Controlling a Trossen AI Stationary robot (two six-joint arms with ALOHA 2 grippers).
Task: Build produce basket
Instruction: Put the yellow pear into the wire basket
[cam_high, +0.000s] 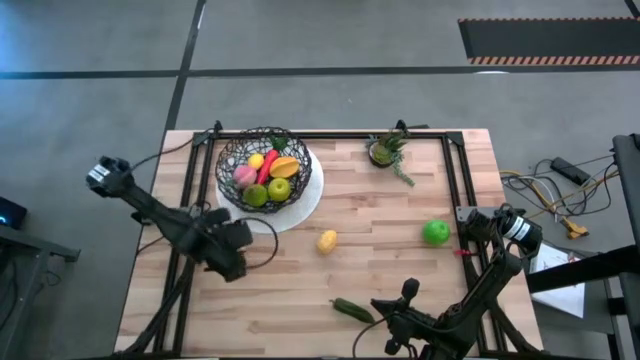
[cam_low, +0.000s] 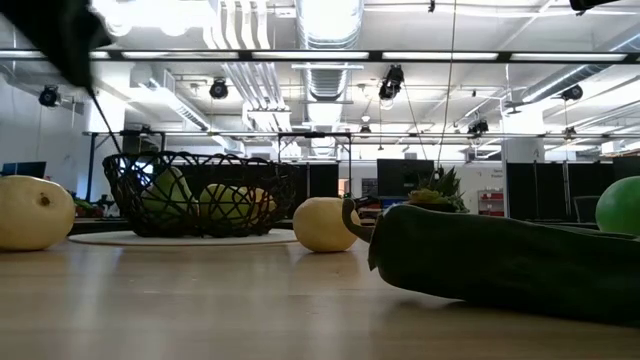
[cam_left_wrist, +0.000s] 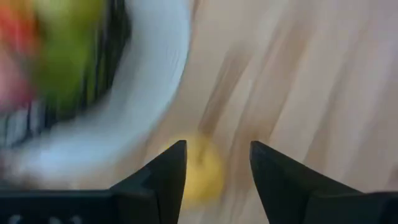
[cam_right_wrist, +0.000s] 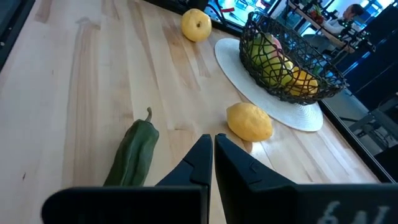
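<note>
The black wire basket (cam_high: 262, 165) stands on a white plate (cam_high: 303, 200) at the far left and holds several fruits. My left gripper (cam_high: 222, 228) is open beside the plate's near left edge. A pale yellow fruit (cam_left_wrist: 202, 171) lies below, between its fingers. That fruit also shows in the right wrist view (cam_right_wrist: 196, 25) and the low view (cam_low: 30, 212). A lemon (cam_high: 327, 241), a green apple (cam_high: 436, 233) and a dark green vegetable (cam_high: 350, 309) lie on the table. My right gripper (cam_right_wrist: 213, 152) is shut and empty, above the near edge (cam_high: 408, 292).
A small potted plant (cam_high: 388, 150) stands at the far edge, right of the plate. A black frame runs along the table's far, left and right edges (cam_high: 455, 170). Bare wood lies between the lemon, the apple and the vegetable.
</note>
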